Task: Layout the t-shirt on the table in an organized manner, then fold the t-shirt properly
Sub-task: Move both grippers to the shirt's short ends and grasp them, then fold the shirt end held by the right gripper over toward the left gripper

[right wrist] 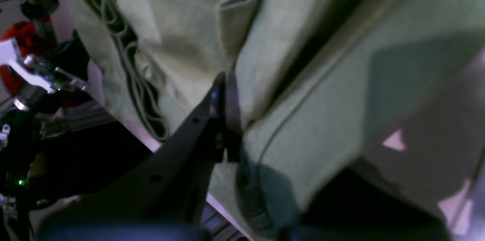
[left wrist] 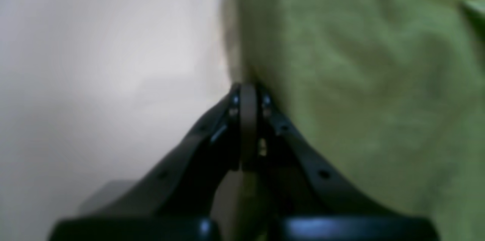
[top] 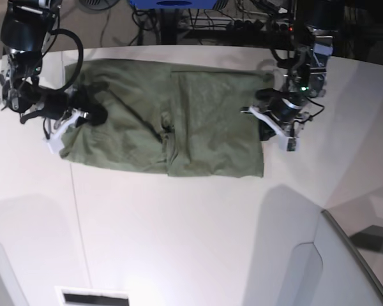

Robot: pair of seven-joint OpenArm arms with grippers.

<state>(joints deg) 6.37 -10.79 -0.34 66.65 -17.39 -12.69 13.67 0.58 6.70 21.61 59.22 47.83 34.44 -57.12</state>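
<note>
Base view: you have the t-shirt (top: 179, 121) spread across the far half of the table (top: 179, 242), its long axis running 9 to 3 o'clock. It is not flat. A ridge of doubled cloth runs down the middle, and the part toward 3 o'clock lies smoother than the part toward 9 o'clock, which is creased and rumpled at its outer end. The lower edge steps near the centre, so the two parts do not line up.

Right gripper (top: 92, 116): it sits at the 9 o'clock end of the shirt, low on the cloth. In the right wrist view you see the right gripper (right wrist: 223, 93) with its jaws drawn together on a pinch of green fabric, a seam line running past just beside them and stacked hem folds toward 10 o'clock. Record it as clenched on the t-shirt (right wrist: 322, 82).

Left gripper (top: 266, 127): it stands at the 3 o'clock edge of the shirt. The left wrist view is blurred, but you can make out the left gripper (left wrist: 248, 93) with jaws pressed together at the border where the t-shirt (left wrist: 360, 82) meets the bare table (left wrist: 94, 82). Note it as clenched; whether any cloth is caught between the tips you cannot tell from this blur.

A grey-white angled panel (top: 345, 268) sits toward 5 o'clock, well apart from the shirt.
</note>
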